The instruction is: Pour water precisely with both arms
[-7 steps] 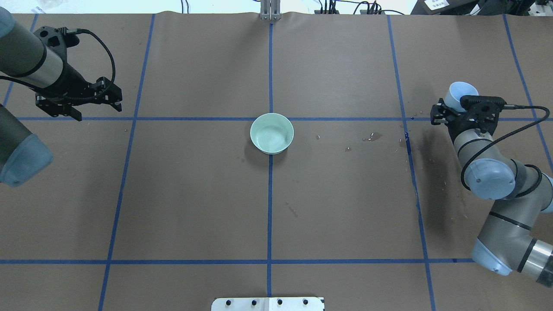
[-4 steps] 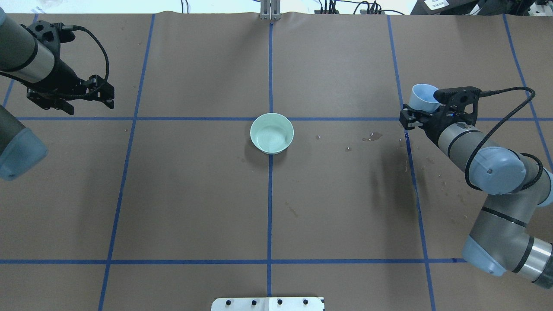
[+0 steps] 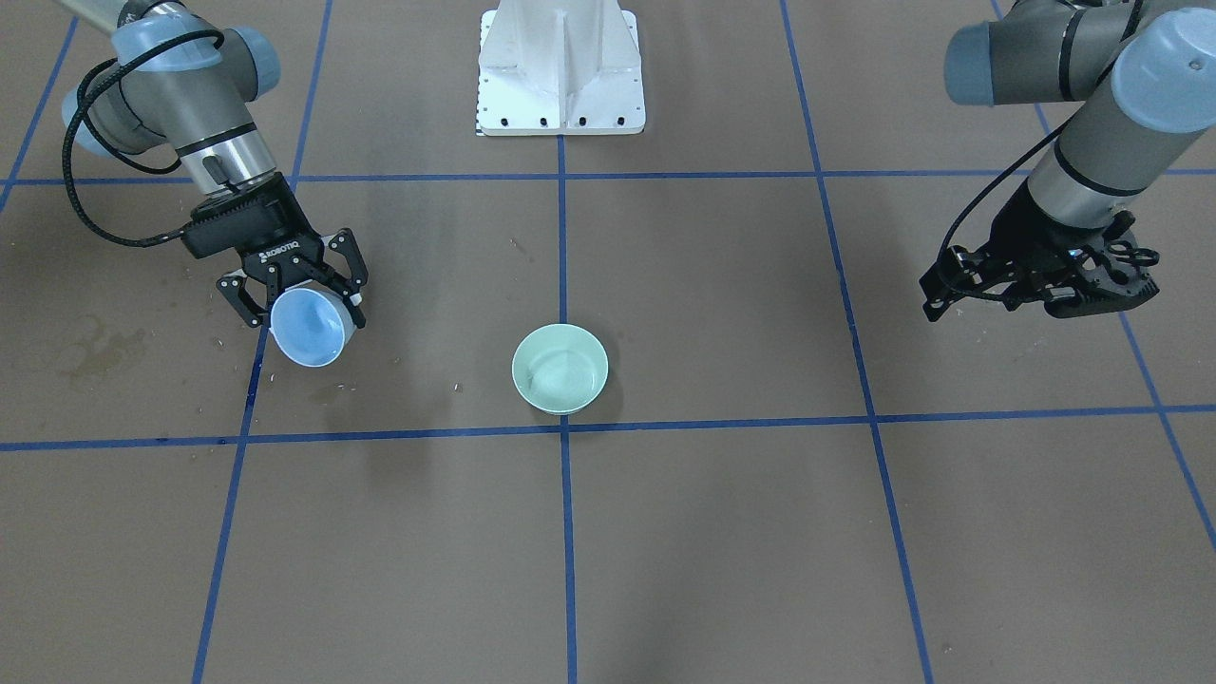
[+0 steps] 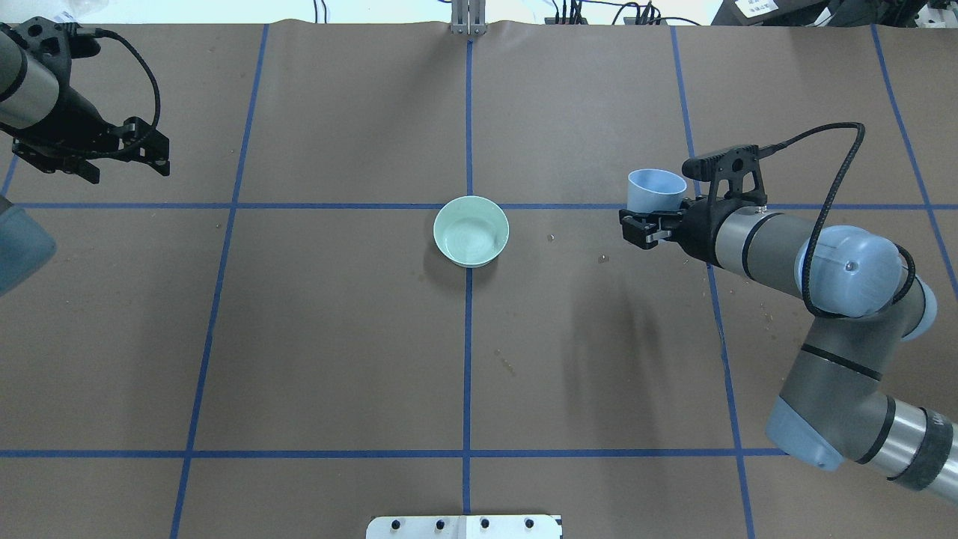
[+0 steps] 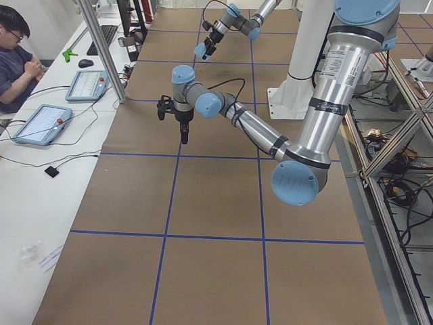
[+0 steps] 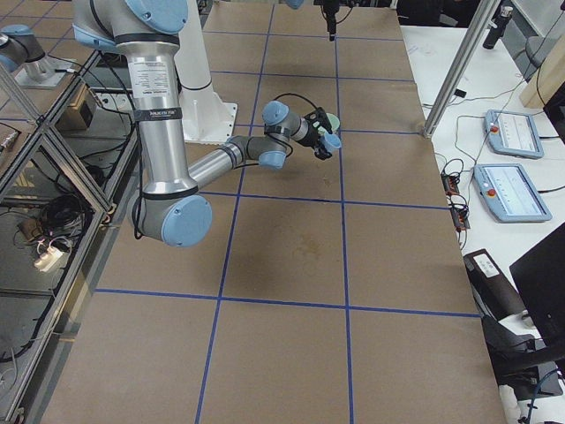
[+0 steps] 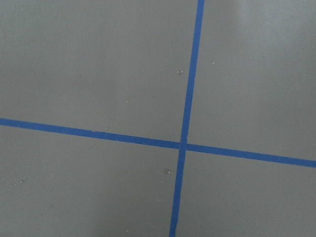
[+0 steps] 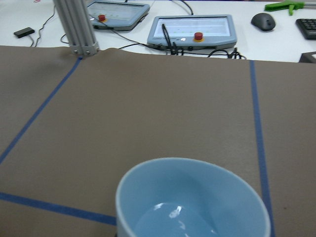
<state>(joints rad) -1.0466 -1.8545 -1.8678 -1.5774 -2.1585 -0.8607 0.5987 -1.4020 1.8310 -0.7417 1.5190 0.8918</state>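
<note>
My right gripper is shut on a light blue cup and holds it tilted above the table, well to the right of a pale green bowl at the table's centre. In the front view the right gripper, the cup and the bowl also show. Water glints in the cup's bottom. A faint sheen lies in the bowl. My left gripper is open and empty, high over the far left of the table, pointing down.
Small water drops dot the brown paper between cup and bowl. A dried stain lies near the right arm's side. The white pedestal stands at the robot's edge. A metal post and an operator with tablets are at the far edge.
My right arm has swung the cup left, from the table's right end toward the bowl. My left arm has drawn back further to the left and away.
</note>
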